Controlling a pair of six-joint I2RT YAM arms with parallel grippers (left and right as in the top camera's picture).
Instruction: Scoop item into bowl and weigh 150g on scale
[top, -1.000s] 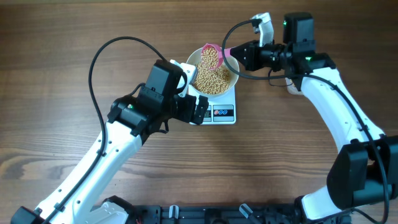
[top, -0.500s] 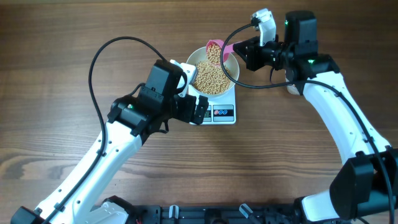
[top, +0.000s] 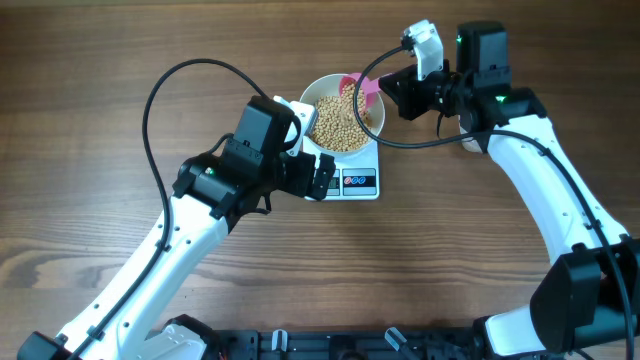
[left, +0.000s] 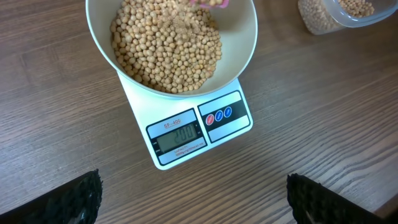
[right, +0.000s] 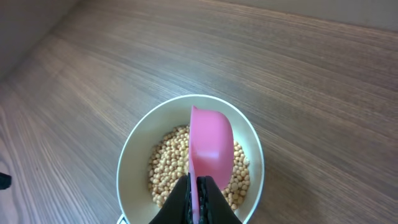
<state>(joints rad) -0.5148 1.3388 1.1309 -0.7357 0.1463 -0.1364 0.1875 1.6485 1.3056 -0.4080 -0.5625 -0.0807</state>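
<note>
Straight ahead of the right gripper (right: 198, 186), whose jaws are pinched tight on the thin handle of a pink scoop (right: 211, 140), we've got the white bowl (right: 127, 168) sitting directly under the scoop's cup. That makes sense to us: with the scoop rolled over on its edge above the middle, anything that tips out lands on the heap of beans (left: 168, 46) and not on the table (left: 323, 106). The bowl itself rests on the scale (left: 233, 134), so every bean added is counted as it falls. Over on the other side, the left gripper (left: 196, 202) is spread wide and carrying nothing. It hovers with the scale's display (left: 180, 135) just below and ahead of it, and we'd judge it is parked there so its camera can watch the reading. Now the hard parts. The scoop's hollow faces away from the right wrist camera, so we cannot say whether any beans are left inside. The digits are lit but tilted and small, and we won't swear to the figure. The bowl hides most of the scale's platform. Far off to the left gripper's upper right, a clear tub (left: 339, 12) of more beans is cut off by the frame edge. From overhead, the left arm leaves the bowl's near rim in view.
</note>
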